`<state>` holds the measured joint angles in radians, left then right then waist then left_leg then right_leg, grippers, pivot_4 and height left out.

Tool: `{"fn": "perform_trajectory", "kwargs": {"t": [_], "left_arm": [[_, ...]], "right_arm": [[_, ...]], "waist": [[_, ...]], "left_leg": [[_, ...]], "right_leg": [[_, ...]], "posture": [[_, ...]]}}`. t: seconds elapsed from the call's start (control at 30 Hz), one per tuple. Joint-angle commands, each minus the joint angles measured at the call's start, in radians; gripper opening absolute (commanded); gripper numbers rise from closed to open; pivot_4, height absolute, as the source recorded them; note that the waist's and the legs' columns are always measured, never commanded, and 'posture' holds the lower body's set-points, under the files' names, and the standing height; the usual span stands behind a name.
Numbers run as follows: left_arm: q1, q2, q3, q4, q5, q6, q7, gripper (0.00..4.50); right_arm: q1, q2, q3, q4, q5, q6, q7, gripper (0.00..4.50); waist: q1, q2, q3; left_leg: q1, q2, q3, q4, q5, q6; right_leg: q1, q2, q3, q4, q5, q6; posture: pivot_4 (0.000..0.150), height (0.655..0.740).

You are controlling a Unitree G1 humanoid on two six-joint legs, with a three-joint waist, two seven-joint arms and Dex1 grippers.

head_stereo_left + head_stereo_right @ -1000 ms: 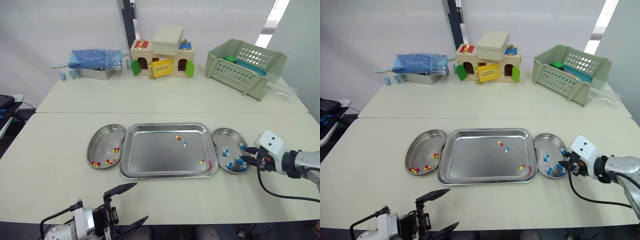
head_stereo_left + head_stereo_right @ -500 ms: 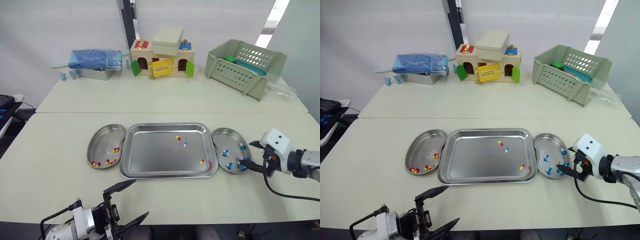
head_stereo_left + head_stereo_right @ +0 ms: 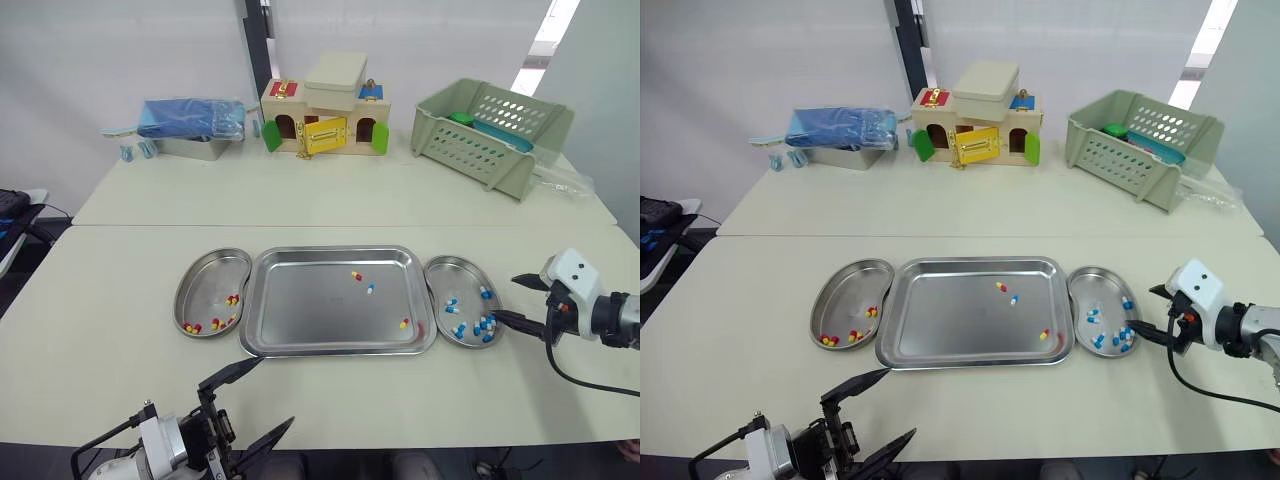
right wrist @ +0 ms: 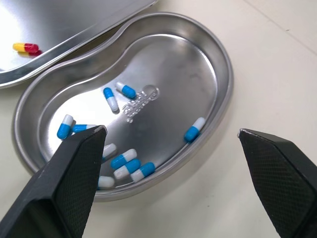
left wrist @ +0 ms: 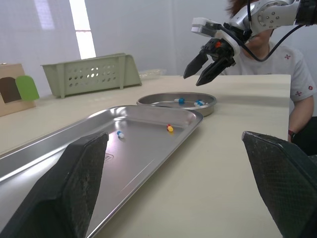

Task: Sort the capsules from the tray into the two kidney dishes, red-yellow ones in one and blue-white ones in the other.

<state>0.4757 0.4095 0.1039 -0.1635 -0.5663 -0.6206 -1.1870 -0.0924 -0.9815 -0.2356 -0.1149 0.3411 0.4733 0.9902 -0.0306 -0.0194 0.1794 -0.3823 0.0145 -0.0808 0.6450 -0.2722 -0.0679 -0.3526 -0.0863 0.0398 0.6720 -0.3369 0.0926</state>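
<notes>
Nearest, at 7 o'clock from the rectangular steel tray (image 3: 310, 312), the left claw (image 3: 277, 391) hangs released over the front edge of the cream tabletop (image 3: 120, 300), its fingers wide apart and holding nothing. 3 capsules lie in the tray. The nearer red-yellow capsule (image 3: 403, 323) lies at 4 o'clock, close to the tray's right wall. Just beside the tray at 9 o'clock, the left steel kidney dish (image 3: 205, 278) holds only red-yellow ones. At 3 o'clock the right steel kidney dish (image 3: 450, 276) holds only blue-white ones. The right claw (image 3: 502, 296) hovers just beside that dish's outer rim, released and empty, its fingers spread wide. Farther in, at about 2 o'clock from the tray's middle, the lone blue-white capsule (image 3: 370, 289) lies close to the farther red-yellow capsule (image 3: 356, 276), the 2 not touching.

The step in hand looks like drawing the claws back, and the blue-white one suits the right claw. The claw should cross above the dish rim and the tray wall. It should narrow its spread before descending, so the red-yellow neighbour is not nudged. Then it should straddle the capsule across its short side and close gently, since a smooth capsule on polished steel will likely skid or squirt out. The 2 red-yellow ones suit the left claw, which has a long reach to them.
</notes>
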Motion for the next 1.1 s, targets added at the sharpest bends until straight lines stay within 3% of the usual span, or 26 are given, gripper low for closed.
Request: {"fn": "perform_trajectory", "kwargs": {"t": [0.03, 0.27, 0.37, 0.5, 0.77, 1.1], "left_arm": [[0.031, 0.059, 0.085, -0.086, 0.014, 0.061, 0.088, 4.50], [0.120, 0.281, 0.403, -0.177, -0.049, 0.456, 0.305, 4.50], [0.179, 0.384, 0.560, -0.152, -0.091, 0.650, 0.316, 4.50], [0.159, 0.506, 0.727, 0.016, -0.086, 0.771, 0.252, 4.50], [0.009, 0.631, 0.754, 0.272, 0.031, 0.796, 0.186, 4.50], [-0.081, 0.602, 0.716, 0.288, 0.089, 0.796, 0.137, 4.50]], "right_arm": [[0.002, -0.003, -0.090, 0.048, 0.056, -0.070, 0.070, 4.49], [-0.031, -0.020, -0.104, 0.256, 0.028, -0.255, 0.182, 4.49], [-0.043, -0.043, -0.081, 0.339, 0.001, -0.302, 0.205, 4.49], [-0.038, -0.086, -0.057, 0.390, -0.012, -0.249, 0.250, 4.49], [-0.045, -0.122, -0.042, 0.434, -0.014, -0.161, 0.295, 4.49], [-0.011, -0.117, -0.073, 0.412, -0.006, -0.175, 0.275, 4.49]], "waist": [[0.000, -0.001, 0.000], [-0.003, -0.001, 0.001], [-0.005, -0.001, 0.002], [-0.005, 0.001, 0.003], [-0.006, 0.002, 0.004], [-0.009, 0.002, 0.004]], "left_leg": [[0.000, 0.000, 0.000, 0.000, 0.000, 0.000], [0.001, 0.000, 0.000, 0.000, 0.000, 0.000], [0.001, 0.000, 0.000, 0.000, 0.000, 0.000], [0.001, 0.000, 0.001, 0.000, 0.000, 0.000], [0.001, 0.000, 0.001, -0.001, 0.000, 0.000], [0.001, 0.001, 0.002, -0.001, 0.000, 0.000]], "right_leg": [[0.000, 0.000, 0.000, 0.000, 0.000, 0.000], [0.000, 0.000, 0.000, 0.001, 0.000, 0.000], [0.000, 0.000, 0.000, 0.001, 0.000, 0.000], [-0.001, 0.000, 0.000, 0.002, 0.000, 0.000], [-0.001, 0.000, 0.000, 0.002, 0.000, 0.000], [-0.001, 0.000, 0.001, 0.002, 0.000, 0.000]], "posture": [[0.150, 0.7400], [0.150, 0.7400], [0.150, 0.7400], [0.150, 0.7400], [0.150, 0.7400], [0.150, 0.7400]]}}
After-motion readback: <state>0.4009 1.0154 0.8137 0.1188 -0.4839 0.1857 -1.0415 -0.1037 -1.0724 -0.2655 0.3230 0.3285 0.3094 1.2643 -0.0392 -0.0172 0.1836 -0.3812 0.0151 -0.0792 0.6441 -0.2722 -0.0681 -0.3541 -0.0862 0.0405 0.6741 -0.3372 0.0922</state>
